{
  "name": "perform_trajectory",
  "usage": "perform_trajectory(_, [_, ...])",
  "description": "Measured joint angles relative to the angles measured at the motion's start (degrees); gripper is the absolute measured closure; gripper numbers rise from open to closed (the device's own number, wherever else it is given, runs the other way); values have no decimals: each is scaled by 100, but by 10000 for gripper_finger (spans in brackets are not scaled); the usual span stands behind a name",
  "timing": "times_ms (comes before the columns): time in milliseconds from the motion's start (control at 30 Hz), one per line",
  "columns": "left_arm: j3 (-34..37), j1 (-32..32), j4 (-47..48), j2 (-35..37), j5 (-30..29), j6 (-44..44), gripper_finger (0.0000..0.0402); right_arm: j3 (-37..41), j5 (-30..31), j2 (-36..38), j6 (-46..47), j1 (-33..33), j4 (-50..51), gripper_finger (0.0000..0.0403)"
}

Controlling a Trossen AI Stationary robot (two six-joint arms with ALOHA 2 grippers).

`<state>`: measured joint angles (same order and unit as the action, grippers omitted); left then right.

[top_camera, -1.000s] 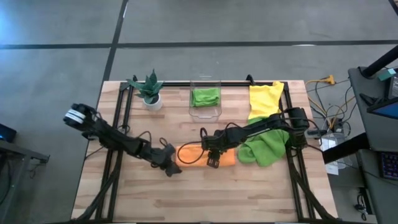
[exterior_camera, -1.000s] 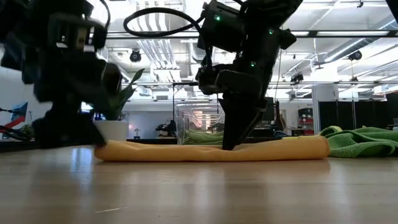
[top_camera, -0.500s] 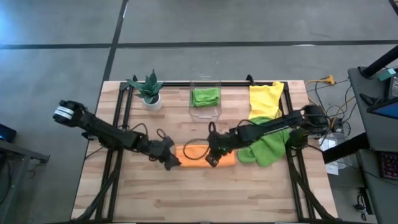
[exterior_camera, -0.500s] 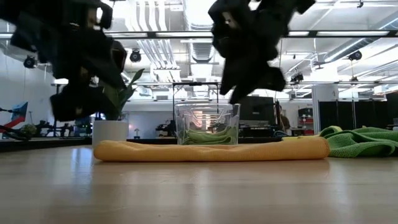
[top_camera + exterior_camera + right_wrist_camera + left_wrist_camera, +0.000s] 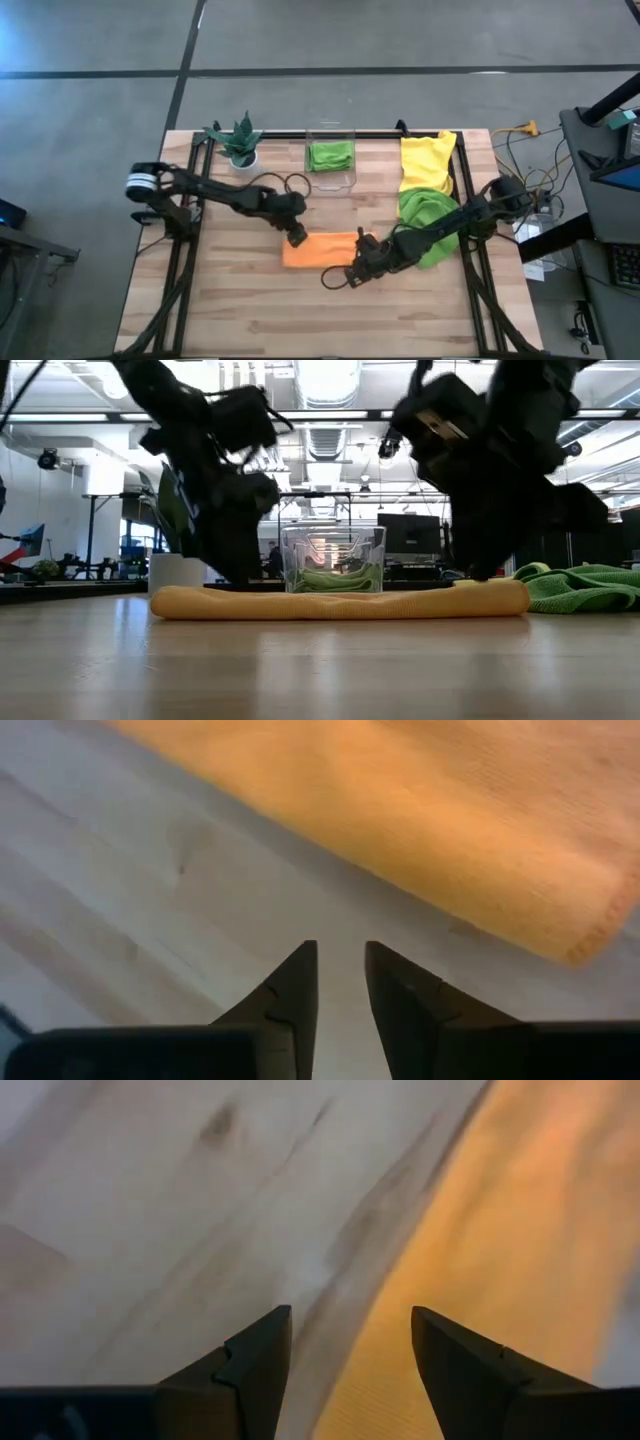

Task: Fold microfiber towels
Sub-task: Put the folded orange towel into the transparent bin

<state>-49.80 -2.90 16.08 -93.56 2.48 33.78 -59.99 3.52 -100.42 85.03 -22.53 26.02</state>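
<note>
**Folded orange towel between two grippers**

We are seeing the orange towel [image 5: 322,249] lying folded mid-table. The left gripper [image 5: 296,237] is hovering at its far-left corner, fingers [image 5: 250,1365] parted, holding nothing. The right gripper [image 5: 357,274] is sitting at the near-right corner, fingers [image 5: 290,995] narrowly apart over bare wood. The lime green towel [image 5: 428,222] is partly hidden under the right arm; the yellow towel [image 5: 427,160] is lying beyond it.

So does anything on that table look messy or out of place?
One thing: the lime green towel by the table's right edge lies in a crumpled heap, and the yellow towel behind it lies partly over the black frame rail. The orange towel is neatly folded; another green towel sits in the clear bin.
</note>
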Motion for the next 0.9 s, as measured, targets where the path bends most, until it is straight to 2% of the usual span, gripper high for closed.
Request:
perform_trajectory(133, [-321, 65, 411, -524, -105, -188, 211, 291, 87, -2, 235, 17, 24, 325])
perform_trajectory(333, [-302, 382, 694, -553, -293, -143, 211, 682, 103, 11, 132, 289, -54, 326])
perform_trajectory(700, [-268, 1440, 895, -306, -156, 1178, 211, 729, 270, 15, -1118, 947, 3, 326])
perform_trajectory(800, [-259, 1756, 674, -315, -85, 1448, 211, 673, 531, 0, -1554, 1072, 42, 326])
perform_trajectory(900, [-257, 2038, 161, -327, 335, 1713, 211, 621, 823, -14, -1919, 1178, 78, 326])
